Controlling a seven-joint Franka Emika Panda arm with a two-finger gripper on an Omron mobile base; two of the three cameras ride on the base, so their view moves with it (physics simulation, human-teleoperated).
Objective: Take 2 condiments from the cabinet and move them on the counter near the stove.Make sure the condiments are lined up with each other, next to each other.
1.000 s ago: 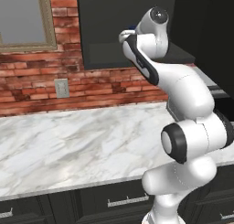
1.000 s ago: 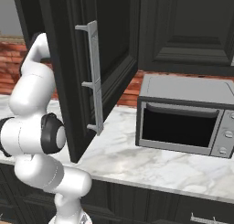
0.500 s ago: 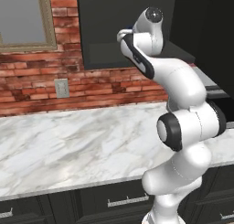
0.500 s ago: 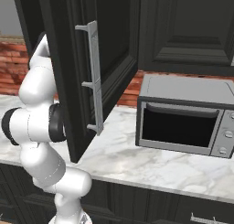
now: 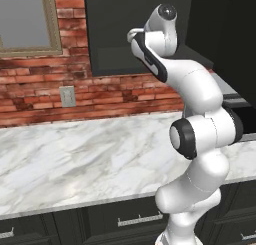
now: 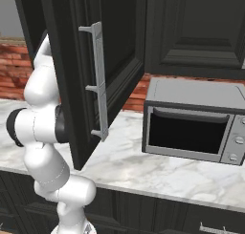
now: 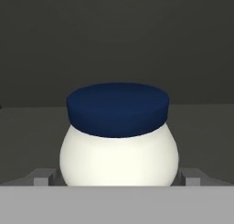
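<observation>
Open cabinet door [image 6: 103, 75] — microwave [image 6: 194, 123] beside.

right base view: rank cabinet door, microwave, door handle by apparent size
1. cabinet door, though it stands open toward the camera, so nearness inflates it.
2. microwave.
3. door handle, a slim grey bar, clearly smallest.

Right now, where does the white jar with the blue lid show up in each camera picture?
Left base view: I can't pick out the jar; the arm reaches up into the dark cabinet.
Right base view: the open cabinet door covers that spot.
Hand view: jar low centre, blue lid on top, on the cabinet shelf.
Shared landmark: the marble counter.
</observation>
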